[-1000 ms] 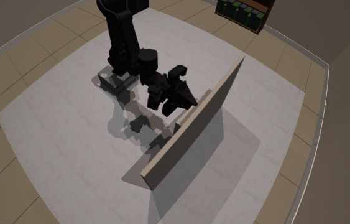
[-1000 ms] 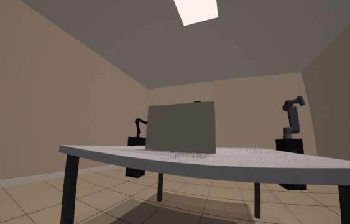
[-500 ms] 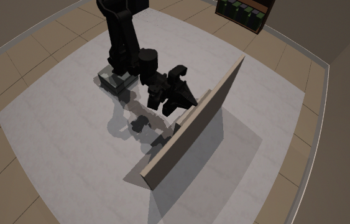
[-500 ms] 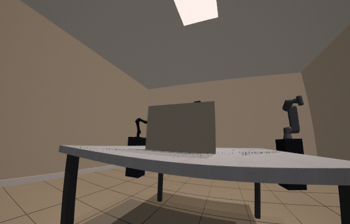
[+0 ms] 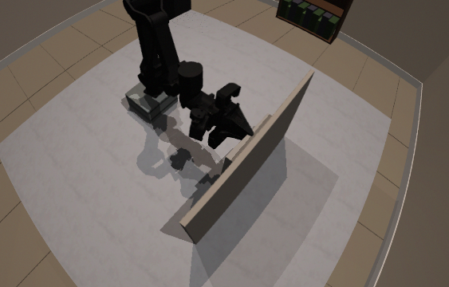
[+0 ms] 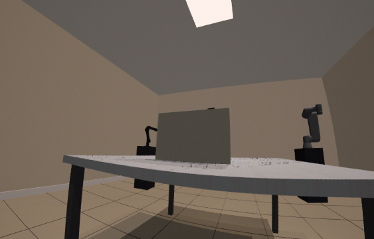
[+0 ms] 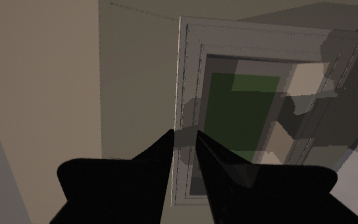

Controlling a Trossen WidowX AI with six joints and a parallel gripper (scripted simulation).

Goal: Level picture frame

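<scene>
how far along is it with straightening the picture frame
Done: the gripper has reached the picture frame and shut on its pale side moulding, one finger on each side. In hand: that grasp, on the wall panel. Left: lifting, shifting a notch, letting go, checking level. The screw is hidden.
</scene>
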